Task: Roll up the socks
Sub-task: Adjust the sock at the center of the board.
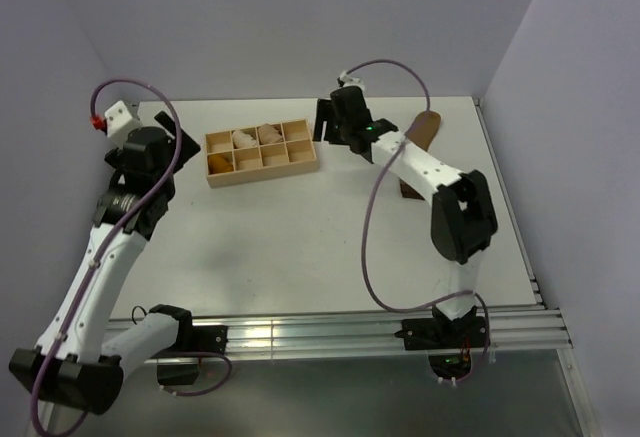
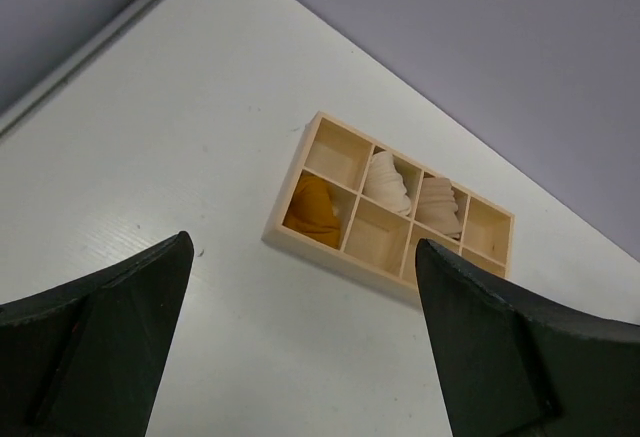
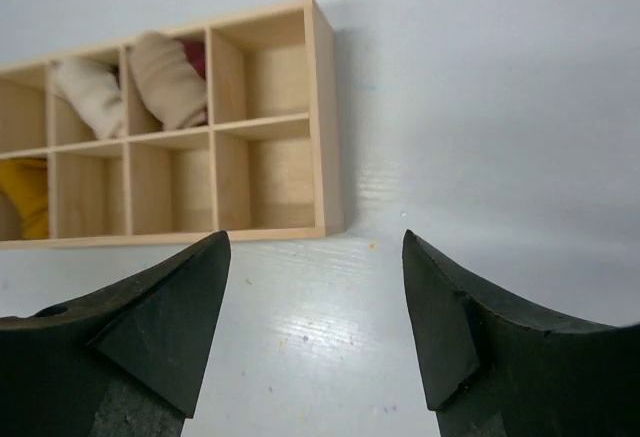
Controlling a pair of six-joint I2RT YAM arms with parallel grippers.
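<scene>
A mustard-orange sock [image 2: 312, 207] lies bunched in the near-left compartment of the wooden tray [image 2: 330, 253], and shows as well in the top view [image 1: 216, 163] and at the left edge of the right wrist view [image 3: 24, 197]. The olive-brown sock [image 1: 424, 129] lies stretched out on the table at the back right, partly hidden behind my right arm. My left gripper [image 2: 303, 242] hangs open and empty left of the tray [image 1: 262, 174]. My right gripper [image 3: 315, 237] is open and empty just off the tray's right end [image 3: 330, 137].
Two pale rolled bundles [image 2: 388, 185] [image 2: 438, 205] fill two back compartments of the tray; something red [image 3: 195, 57] shows behind one. The other compartments hold nothing. Purple walls enclose the table at the back and sides. A metal rail [image 1: 330, 329] runs along the near edge.
</scene>
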